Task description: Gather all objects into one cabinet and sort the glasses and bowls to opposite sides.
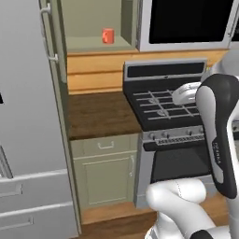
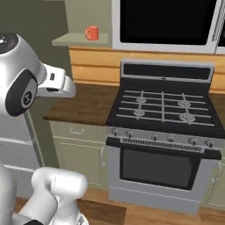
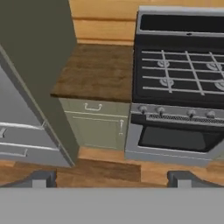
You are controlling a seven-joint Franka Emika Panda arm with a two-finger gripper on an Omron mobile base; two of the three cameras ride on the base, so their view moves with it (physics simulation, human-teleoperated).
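Note:
One orange-red handled cup (image 1: pixel 108 35) (image 2: pixel 92 33) stands alone on the bottom shelf of an open olive-green wall cabinet (image 1: pixel 93 44), whose door (image 1: pixel 55 42) is swung out to the left. The other cups and the dark brown bowl are out of view. My gripper (image 3: pixel 110 179) is open, its two fingertips (image 3: pixel 40 178) wide apart with nothing between them. It hangs high over the floor in front of the counter, facing down at the counter and stove, well below and away from the cup.
A wooden counter (image 1: pixel 100 114) (image 3: pixel 98 72) lies under the cabinet, above a low green cupboard (image 3: pixel 98 127). A black gas stove (image 2: pixel 162 110) with an oven sits to its right, a microwave (image 2: pixel 165 22) above it. A grey fridge (image 1: pixel 23 116) stands at the left.

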